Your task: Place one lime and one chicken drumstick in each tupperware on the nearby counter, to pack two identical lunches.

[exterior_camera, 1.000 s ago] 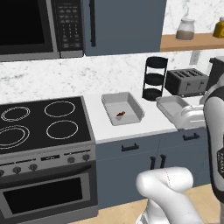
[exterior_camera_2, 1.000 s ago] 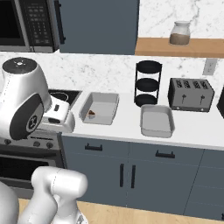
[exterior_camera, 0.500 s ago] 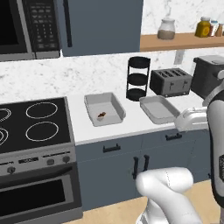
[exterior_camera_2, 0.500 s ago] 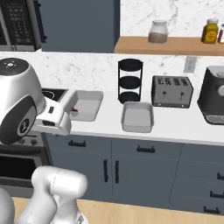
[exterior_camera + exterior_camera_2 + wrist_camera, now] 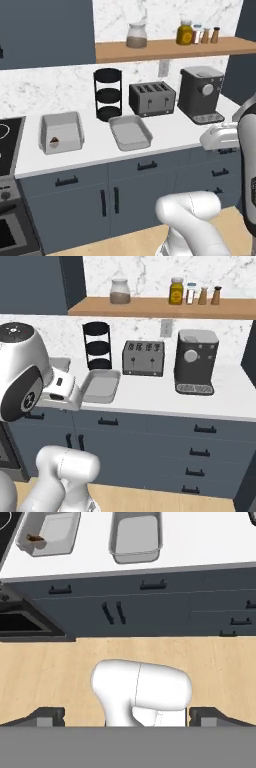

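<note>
two tupperware trays sit on the white counter. the left tray is near the stove edge and holds a small brown item, likely a drumstick, against its near-left wall (too small to be sure). the right tray lies just in front of the black tiered rack and beside the toaster; it looks bare inside. the two trays are apart, with open counter between them. right of the toaster stands a dark coffee machine. above, a wooden shelf carries a jar and some small bottles.

in the hand view the gripper hangs out in front of the cabinets, well clear of the counter, looking down at the wood floor and the drawers; both trays show at the top edge. its fingertips stand spread wide at the far sides of the view, with nothing between them.

in the right base view the right tray shows just past the arm's white wrist.
</note>
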